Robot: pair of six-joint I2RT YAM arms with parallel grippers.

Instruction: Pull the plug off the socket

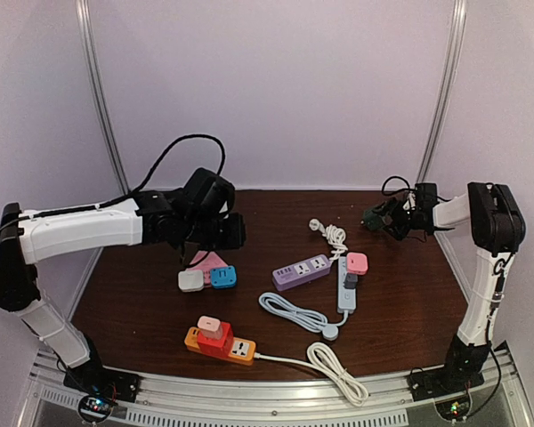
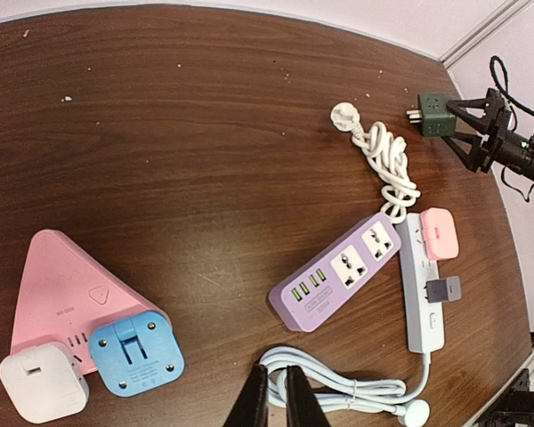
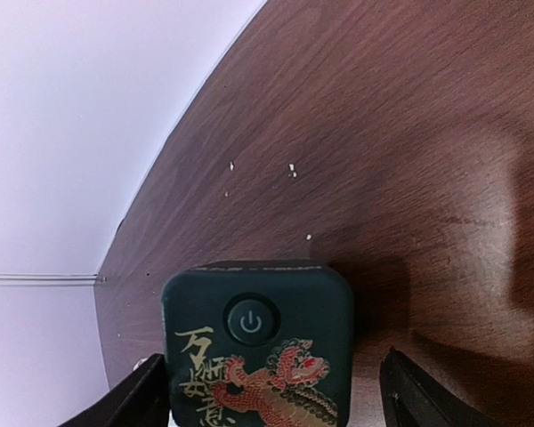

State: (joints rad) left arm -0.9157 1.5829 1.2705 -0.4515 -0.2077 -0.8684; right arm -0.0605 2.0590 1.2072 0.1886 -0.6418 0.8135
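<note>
Nearest the arm bases, an orange power strip [image 1: 240, 350] lies on the table [image 1: 133, 307] with a red adapter [image 1: 217, 342] plugged into its left end. A coiled white cord [image 1: 336, 366] runs off its right end.

Further in, the left gripper [image 2: 278, 402] hangs over a looped white cable [image 2: 338, 384]. Its fingers are pressed almost together and grip nothing. To its left sits a pink triangular socket [image 2: 58, 285], with a white adapter [image 2: 40, 384] and a blue adapter [image 2: 138, 354] at its near edge. To the right, a purple strip [image 2: 334, 273] lies at a slant beside a grey strip [image 2: 420, 311], which carries a pink plug [image 2: 439, 233] and a smaller grey plug [image 2: 440, 289].

At the far right of the table, clear of every socket, is the green cube plug [image 3: 258, 342]. It sits between the fingers of the right gripper [image 3: 273, 360]. These are spread: one finger is against the cube's side, and a strip of table shows between the other finger and the cube. The plug's prongs point left, away from the gripper, along the table's width. Its button face is turned towards the wrist camera.
</note>
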